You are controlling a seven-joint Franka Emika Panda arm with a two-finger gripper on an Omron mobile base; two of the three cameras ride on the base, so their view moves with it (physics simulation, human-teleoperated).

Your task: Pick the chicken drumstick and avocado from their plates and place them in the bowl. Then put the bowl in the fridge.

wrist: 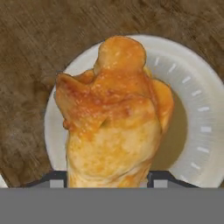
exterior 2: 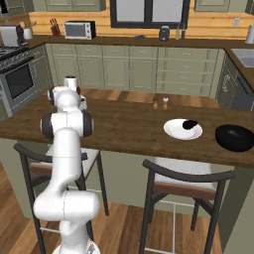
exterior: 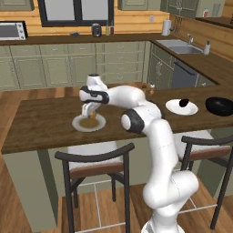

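Gripper [exterior: 89, 113] pinches the chicken drumstick [wrist: 111, 118] for us at the lower centre of the hand view, its long axis running up-frame over the grey plate [wrist: 197, 109].

Two plates [exterior: 89, 124] [exterior: 181, 108], one bowl [exterior: 220, 106], one drumstick [wrist: 113, 118], two chairs [exterior: 97, 166] [exterior: 207, 150].

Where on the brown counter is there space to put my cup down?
Bare counter lies left of the grey plate, and more between it and the white plate. It is crowded at the right, where the white plate and black bowl sit close.
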